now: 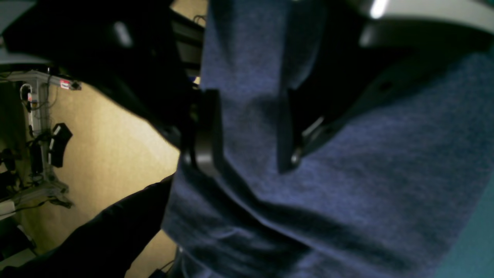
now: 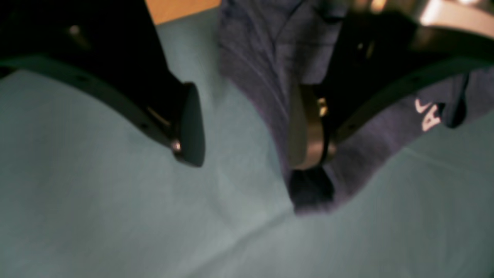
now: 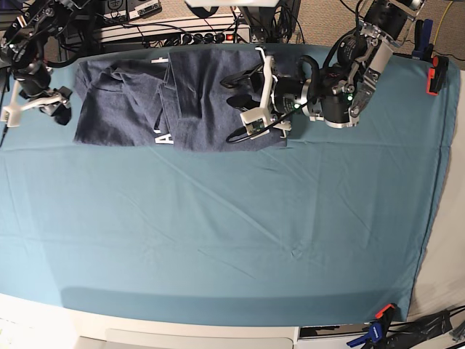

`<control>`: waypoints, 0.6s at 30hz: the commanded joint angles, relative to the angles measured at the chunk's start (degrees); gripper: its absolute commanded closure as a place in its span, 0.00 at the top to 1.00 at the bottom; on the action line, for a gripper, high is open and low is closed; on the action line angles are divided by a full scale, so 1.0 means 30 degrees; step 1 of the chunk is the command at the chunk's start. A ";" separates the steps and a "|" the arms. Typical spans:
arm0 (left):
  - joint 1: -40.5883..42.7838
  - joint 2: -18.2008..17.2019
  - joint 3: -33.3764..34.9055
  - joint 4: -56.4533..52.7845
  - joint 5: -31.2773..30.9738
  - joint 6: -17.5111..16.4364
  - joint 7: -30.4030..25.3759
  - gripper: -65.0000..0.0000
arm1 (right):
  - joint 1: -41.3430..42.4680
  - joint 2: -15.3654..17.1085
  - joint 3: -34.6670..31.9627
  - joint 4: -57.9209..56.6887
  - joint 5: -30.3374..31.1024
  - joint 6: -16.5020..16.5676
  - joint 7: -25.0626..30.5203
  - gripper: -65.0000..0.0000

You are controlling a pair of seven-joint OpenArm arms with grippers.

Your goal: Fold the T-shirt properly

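Note:
The blue-grey T-shirt lies along the back of the teal table cloth, its right part doubled over. White lettering shows at its front edge. My left gripper reaches in from the right over the doubled part. In the left wrist view the left gripper is part open and empty above the T-shirt. My right gripper sits at the shirt's left edge. The right gripper stands wide open, with the T-shirt hem against one finger and bare cloth between the fingers.
A power strip and cables run behind the table's back edge. An orange clamp holds the cloth at the far right, another clamp at the front right corner. Bare teal cloth stretches toward the front.

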 commanded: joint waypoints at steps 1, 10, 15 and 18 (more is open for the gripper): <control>-0.0211 0.0007 -0.0051 0.0321 -0.0401 -0.0073 -0.0459 0.38 | 0.0073 0.0321 -0.0117 0.0022 0.0561 0.0146 0.0335 0.55; -0.0211 0.0007 -0.0051 0.0321 -0.0408 -0.0073 -0.0466 0.38 | 0.0073 0.0328 -0.3031 -0.0787 0.0648 0.0597 0.0262 0.55; -0.0204 0.0007 -0.0051 0.0321 -0.0401 -0.0073 -0.0466 0.38 | 0.0073 0.0328 -0.4947 -0.0787 -0.0270 0.0743 0.0321 0.55; -0.0211 0.0007 -0.0051 0.0321 -0.0401 -0.0073 -0.0459 0.38 | 0.0080 0.0335 -0.5027 -0.0780 -0.0736 0.0743 0.0510 0.55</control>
